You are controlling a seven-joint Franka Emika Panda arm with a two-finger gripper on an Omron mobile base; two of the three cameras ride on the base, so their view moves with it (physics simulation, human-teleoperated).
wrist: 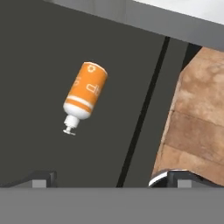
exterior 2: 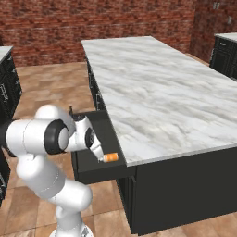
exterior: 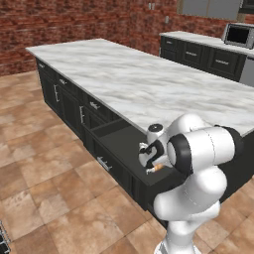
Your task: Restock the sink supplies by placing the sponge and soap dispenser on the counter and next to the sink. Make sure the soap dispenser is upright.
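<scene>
The soap dispenser point(wrist: 84, 94), a small orange bottle with a whitish pump end, lies on its side on the dark floor of an open drawer point(wrist: 39, 61). From the base views it is an orange spot point(exterior: 157, 169) point(exterior 2: 110, 158) near the drawer's front. My gripper point(wrist: 111, 181) hangs open just above the drawer point(exterior: 119, 136), with the bottle ahead of the fingertips point(wrist: 41, 178) and untouched. The hand point(exterior: 150, 158) point(exterior 2: 95, 148) points down into the drawer point(exterior 2: 104, 132). The sponge, the sink and its counter are out of view.
The broad marble island point(exterior: 149, 84) point(exterior 2: 152, 88) runs above the drawer. A far counter carries a microwave point(exterior: 238, 34). Dark cabinets point(exterior 2: 7, 88) stand at the left. Tiled floor point(wrist: 197, 118) shows past the drawer's front edge.
</scene>
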